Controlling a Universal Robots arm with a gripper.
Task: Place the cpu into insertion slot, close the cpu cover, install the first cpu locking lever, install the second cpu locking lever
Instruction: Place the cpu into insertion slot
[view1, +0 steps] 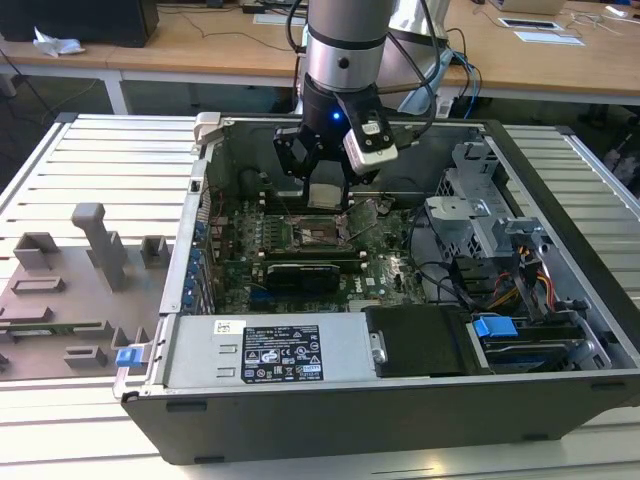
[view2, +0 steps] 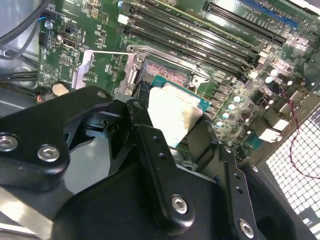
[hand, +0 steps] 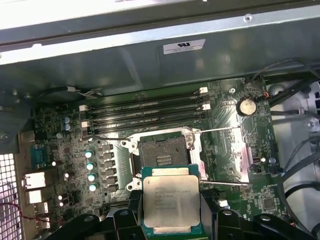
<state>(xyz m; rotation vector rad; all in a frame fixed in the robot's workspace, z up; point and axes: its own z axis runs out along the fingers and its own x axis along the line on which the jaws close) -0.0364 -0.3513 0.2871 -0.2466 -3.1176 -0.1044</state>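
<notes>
Near side of the open black PC case (view1: 330, 420) on the slatted grey metal bench (view1: 100, 150): grey metal power supply box (view1: 260, 350). Behind it is the green motherboard (view1: 390, 272) with the small square insertion slot (hand: 162, 154); its dark pin field is bare inside a black-and-metal rim. The thin silver frame of the cpu cover (hand: 245, 161) is swung open beside the slot, with the thin wire locking levers (hand: 220, 131) unlatched along it. The black gripper (view1: 325, 195) hangs just above the slot. The cpu (hand: 171, 202), a small square chip with a silvery-grey metal top and green edge, sits between the fingers (hand: 131, 212), clear of the slot and not seated. The gripper is open wide, clamping two opposite chip edges. The second wrist view shows pale smears on the chip top. Long black memory slots (hand: 145, 107) lie past the slot, toward the case wall.
</notes>
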